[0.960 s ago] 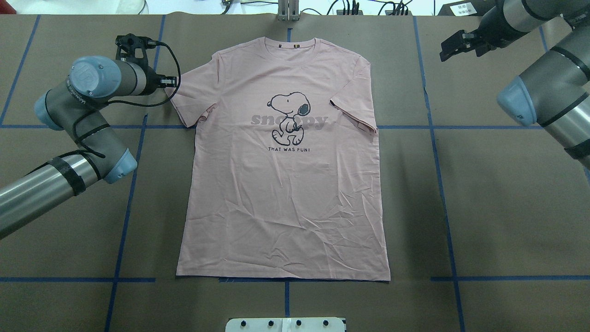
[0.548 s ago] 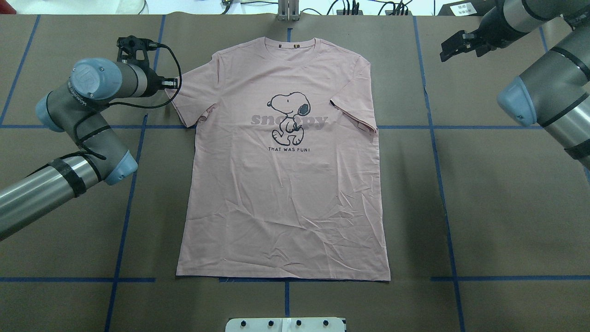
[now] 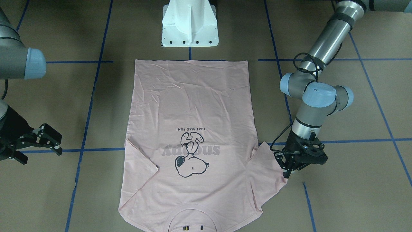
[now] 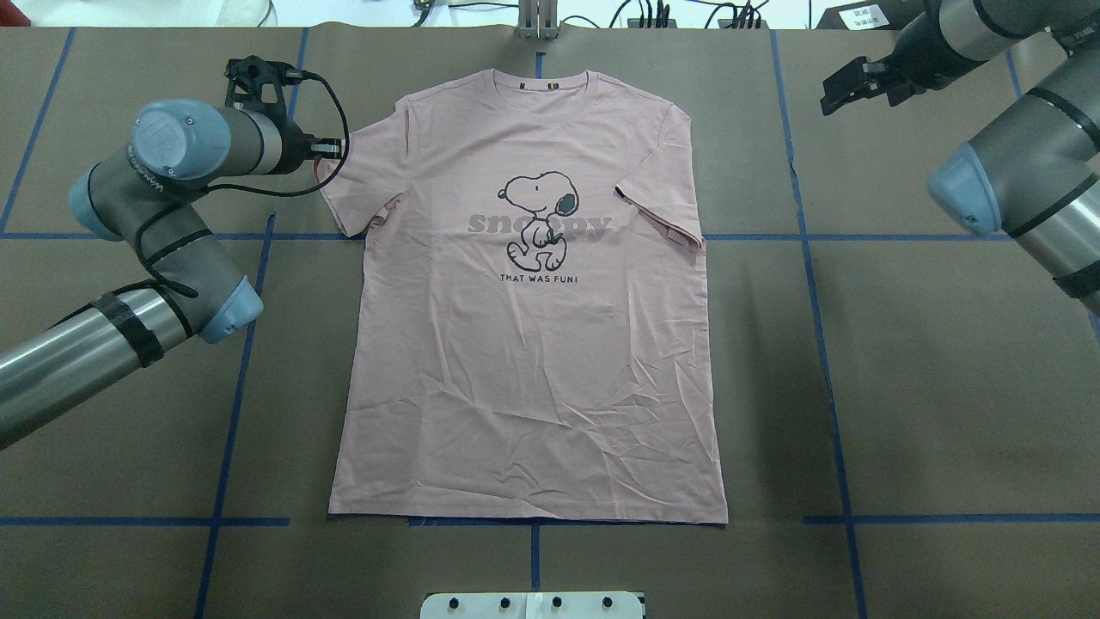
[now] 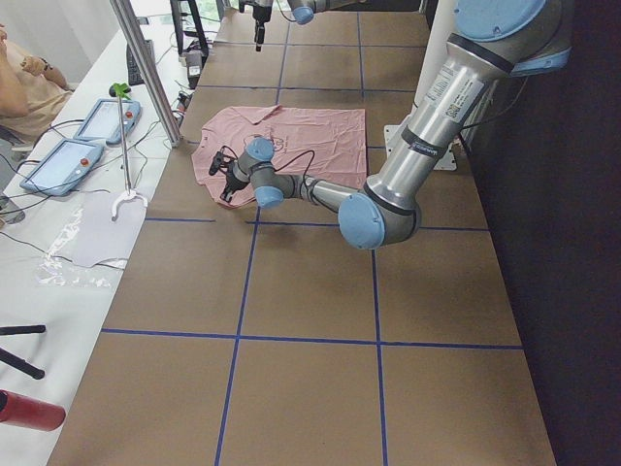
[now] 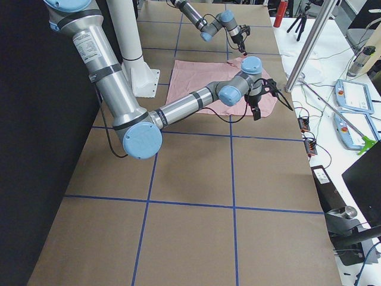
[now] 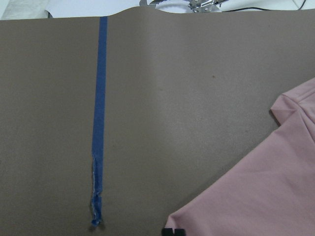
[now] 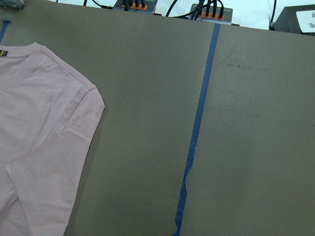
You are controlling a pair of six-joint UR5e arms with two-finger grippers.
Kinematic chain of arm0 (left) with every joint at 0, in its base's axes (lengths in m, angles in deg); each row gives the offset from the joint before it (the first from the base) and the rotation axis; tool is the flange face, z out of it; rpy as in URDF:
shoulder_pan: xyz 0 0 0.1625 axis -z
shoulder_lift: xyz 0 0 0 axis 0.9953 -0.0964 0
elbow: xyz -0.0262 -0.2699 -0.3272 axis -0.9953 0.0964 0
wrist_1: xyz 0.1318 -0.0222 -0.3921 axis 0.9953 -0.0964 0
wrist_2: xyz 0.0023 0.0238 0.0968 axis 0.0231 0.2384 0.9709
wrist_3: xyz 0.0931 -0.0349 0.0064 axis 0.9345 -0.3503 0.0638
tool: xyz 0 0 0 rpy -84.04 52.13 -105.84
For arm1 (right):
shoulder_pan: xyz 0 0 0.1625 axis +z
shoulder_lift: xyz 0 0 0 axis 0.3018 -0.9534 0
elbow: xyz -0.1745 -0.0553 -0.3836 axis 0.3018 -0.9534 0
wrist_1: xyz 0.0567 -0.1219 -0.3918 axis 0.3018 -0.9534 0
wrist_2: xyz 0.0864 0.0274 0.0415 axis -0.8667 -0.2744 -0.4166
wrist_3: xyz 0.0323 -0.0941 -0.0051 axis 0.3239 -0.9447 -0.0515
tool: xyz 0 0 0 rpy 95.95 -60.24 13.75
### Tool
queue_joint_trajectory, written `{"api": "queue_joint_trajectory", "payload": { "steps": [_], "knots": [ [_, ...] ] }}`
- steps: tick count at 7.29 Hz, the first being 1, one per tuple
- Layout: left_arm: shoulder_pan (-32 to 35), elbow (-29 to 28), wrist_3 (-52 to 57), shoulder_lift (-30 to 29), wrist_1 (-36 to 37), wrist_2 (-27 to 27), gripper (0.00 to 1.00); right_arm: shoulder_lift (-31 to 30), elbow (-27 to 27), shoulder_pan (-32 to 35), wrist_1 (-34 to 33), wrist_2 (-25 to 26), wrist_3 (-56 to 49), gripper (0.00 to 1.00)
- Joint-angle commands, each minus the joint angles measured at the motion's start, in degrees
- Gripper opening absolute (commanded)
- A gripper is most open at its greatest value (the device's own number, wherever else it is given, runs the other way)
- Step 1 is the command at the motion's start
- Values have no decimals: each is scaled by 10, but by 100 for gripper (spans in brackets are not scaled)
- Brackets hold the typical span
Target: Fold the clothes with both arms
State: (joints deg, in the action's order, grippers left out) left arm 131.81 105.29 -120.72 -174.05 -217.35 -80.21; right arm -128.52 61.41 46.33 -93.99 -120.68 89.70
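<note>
Since half a second ago the left gripper (image 4: pixel 332 148) has closed at the outer hem of the near sleeve and risen slightly, while the right gripper (image 4: pixel 829 94) has hardly shifted. From overhead the left wrist covers most of that gripper, and its own camera catches only a black sliver of fingertips (image 7: pixel 171 231) at the bottom edge, right at the sleeve corner. Whether they pinch the hem or merely touch it cannot be told. The front-facing view cuts off the collar at its bottom edge. Counted: one pink T-shirt (image 4: pixel 533 361), two arms and two grippers. The shirt lies flat, print up, in the middle of the brown table (image 4: pixel 945 387), with its collar at the far side from the robot. The right gripper hangs with its jaws apart, well away from the other sleeve, above bare table.
</note>
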Motion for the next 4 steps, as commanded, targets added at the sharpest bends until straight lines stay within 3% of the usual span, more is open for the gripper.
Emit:
{"api": "queue_joint_trajectory", "payload": {
  "steps": [1, 4],
  "knots": [
    [-2, 82, -31, -12, 122, 1, 0, -1, 1, 0, 0, 0, 1, 100],
    [-52, 52, -132, -111, 253, 33, 0, -4, 0, 0, 0, 0, 1, 100]
  ]
}}
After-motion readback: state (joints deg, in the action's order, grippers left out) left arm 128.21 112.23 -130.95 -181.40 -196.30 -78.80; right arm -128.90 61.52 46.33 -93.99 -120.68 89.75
